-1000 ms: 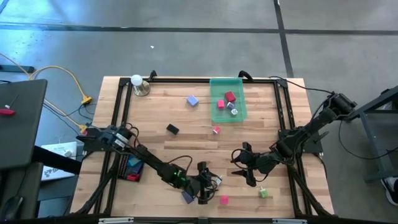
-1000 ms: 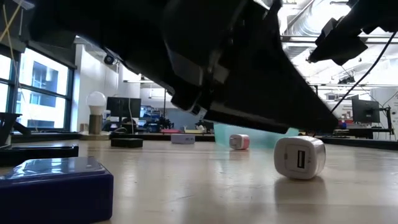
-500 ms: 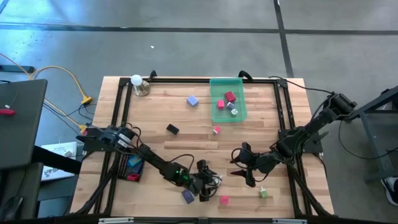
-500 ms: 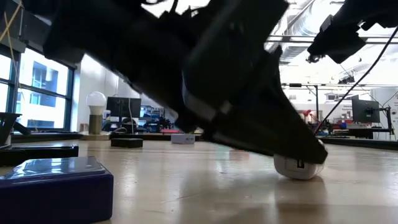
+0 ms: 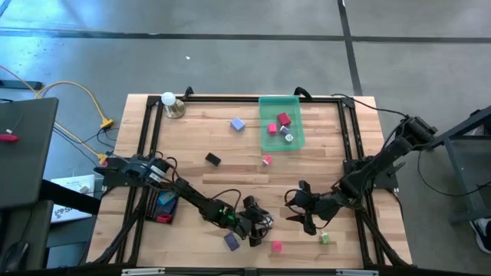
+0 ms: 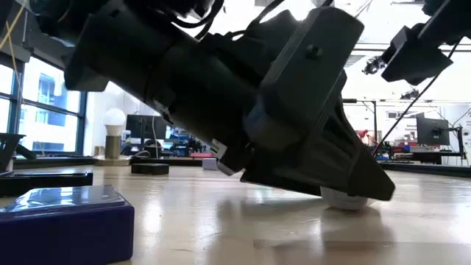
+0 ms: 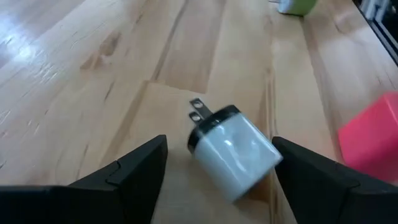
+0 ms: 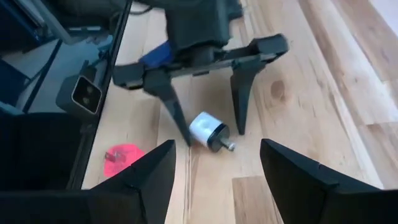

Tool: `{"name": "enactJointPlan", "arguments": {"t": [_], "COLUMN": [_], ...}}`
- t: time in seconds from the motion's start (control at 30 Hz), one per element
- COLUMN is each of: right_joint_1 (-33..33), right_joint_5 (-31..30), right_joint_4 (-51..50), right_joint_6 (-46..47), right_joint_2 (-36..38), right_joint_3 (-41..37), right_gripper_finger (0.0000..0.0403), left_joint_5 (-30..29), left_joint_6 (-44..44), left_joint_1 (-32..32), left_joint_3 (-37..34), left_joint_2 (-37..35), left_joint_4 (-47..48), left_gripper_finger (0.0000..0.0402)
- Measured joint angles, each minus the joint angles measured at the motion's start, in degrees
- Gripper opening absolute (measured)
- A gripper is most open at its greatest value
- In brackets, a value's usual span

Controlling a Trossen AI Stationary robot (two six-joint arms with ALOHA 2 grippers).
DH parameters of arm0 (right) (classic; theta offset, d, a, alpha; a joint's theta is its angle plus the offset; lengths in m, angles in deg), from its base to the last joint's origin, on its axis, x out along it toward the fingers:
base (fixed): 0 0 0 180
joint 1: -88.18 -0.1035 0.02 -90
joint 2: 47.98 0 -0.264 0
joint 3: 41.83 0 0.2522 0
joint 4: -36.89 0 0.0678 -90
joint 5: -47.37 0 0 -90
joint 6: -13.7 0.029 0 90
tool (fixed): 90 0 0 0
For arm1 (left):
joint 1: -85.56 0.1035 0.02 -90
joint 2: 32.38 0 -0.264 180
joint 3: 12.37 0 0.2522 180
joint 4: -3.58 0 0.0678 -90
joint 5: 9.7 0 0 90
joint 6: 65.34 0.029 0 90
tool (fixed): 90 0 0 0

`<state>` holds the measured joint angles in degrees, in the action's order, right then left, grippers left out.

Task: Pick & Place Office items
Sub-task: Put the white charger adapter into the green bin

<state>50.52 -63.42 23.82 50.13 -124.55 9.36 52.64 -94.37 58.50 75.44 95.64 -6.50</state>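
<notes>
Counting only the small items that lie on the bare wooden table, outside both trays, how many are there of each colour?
Purple blocks: 2
Pink pieces: 2
Black piece: 1
Green block: 1
White charger: 1
Total: 7

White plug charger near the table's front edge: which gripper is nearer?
Left. The left gripper straddles the white plug charger, open. The right gripper waits apart, to its right.

We see a dark end effector point(image 6: 324, 165) filling the frame above the wooden counter point(image 6: 221, 228), a purple block point(image 6: 62, 221) nearest us.
</notes>
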Motion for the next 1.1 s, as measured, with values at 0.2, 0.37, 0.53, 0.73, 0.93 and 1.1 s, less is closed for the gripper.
{"name": "enactJointPlan", "arguments": {"t": [0.2, 0.37, 0.53, 0.73, 0.93, 1.1], "right_joint_1": [-0.2, -0.2, -0.2, -0.2, -0.2, -0.2], "right_joint_5": [0.4, 0.4, 0.4, 0.4, 0.4, 0.5], "right_joint_4": [0.1, 0.4, 1.0, 1.2, 1.3, 1.3], "right_joint_6": [0.0, 0.0, 0.0, -0.1, -0.2, -0.1], "right_joint_2": [-2.0, -2.1, -2.1, -2.1, -2.1, -2.1], "right_joint_3": [0.0, 0.0, 0.0, 0.0, 0.0, 0.0], "right_gripper_finger": [0.0223, 0.0223, 0.0223, 0.0223, 0.0223, 0.0223], "left_joint_5": [-0.4, -0.9, -1.8, -5.2, -9.5, -10.4], "left_joint_6": [-1.6, -0.5, 2.3, 6.3, 8.7, 8.7], "left_joint_1": [0.4, 0.2, -0.7, -2.4, -4.1, -4.6], "left_joint_3": [0.0, 0.0, -0.1, -0.3, -0.3, -0.3], "left_joint_2": [-0.1, -0.1, -0.2, -1.9, -7.8, -11.9], "left_joint_4": [1.7, 2.5, 3.1, 4.6, 7.0, 7.4], "left_gripper_finger": [0.0207, 0.0124, 0.0123, 0.0122, 0.0122, 0.0122]}}
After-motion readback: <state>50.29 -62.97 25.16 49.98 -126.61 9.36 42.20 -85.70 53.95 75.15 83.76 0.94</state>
